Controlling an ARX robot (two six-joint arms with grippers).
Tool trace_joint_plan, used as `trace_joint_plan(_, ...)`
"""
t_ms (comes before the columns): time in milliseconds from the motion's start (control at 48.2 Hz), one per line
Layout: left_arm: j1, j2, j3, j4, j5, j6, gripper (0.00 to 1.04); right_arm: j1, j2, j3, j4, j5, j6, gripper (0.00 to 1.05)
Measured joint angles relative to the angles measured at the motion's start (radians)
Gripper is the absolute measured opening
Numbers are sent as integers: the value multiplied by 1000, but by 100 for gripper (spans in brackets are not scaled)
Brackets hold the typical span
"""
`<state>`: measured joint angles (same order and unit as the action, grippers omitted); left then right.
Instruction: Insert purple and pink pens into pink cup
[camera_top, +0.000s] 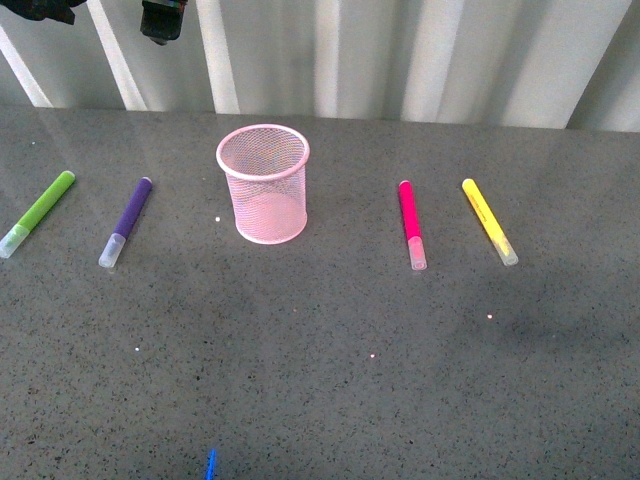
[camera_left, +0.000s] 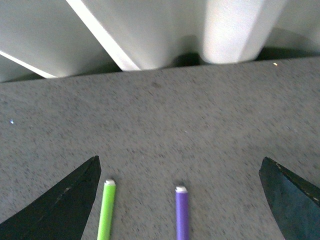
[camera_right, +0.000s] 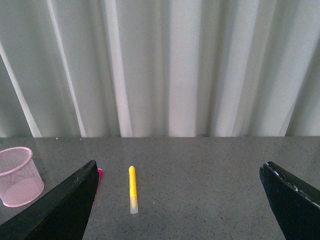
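Left wrist view: left pincer (camera_left: 180, 158) wide open, empty.

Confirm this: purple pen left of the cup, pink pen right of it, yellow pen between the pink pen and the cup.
One thing is wrong. The front view shows the yellow pen right of the pink pen, farther from the pink cup, not between them. The purple pen is left of the cup, as stated.

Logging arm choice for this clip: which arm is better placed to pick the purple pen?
Left. The purple pen lies left of the pink cup, and the open left gripper frames it in its wrist view; the open right gripper faces the yellow pen.
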<state>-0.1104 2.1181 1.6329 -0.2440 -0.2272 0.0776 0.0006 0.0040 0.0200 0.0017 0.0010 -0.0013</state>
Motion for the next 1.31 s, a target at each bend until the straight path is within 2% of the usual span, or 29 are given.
trace_joint_plan(124, 28, 94, 136, -76, -20, -3, 98, 0, 0, 0, 0, 0, 0, 98)
trace_joint_plan(207, 51, 109, 143, -100, -20, -14, 98, 0, 0, 0, 0, 0, 0, 98)
trace_joint_plan(456, 120, 44, -54, -130, 54, -60, 98, 0, 0, 0, 0, 0, 0, 98)
trace_joint_plan(581, 128, 35, -101, -130, 82, -98, 98, 0, 0, 0, 0, 0, 0, 98)
trace_joint_plan(851, 89, 62, -135, -102, 105, -127, 98, 0, 0, 0, 0, 0, 0, 98)
trace_joint_plan(1079, 23, 164, -68, -103, 98, -112, 98, 0, 0, 0, 0, 0, 0, 98)
trace_joint_plan(1307, 2, 234, -23, -103, 83, -91, 98, 0, 0, 0, 0, 0, 0, 98)
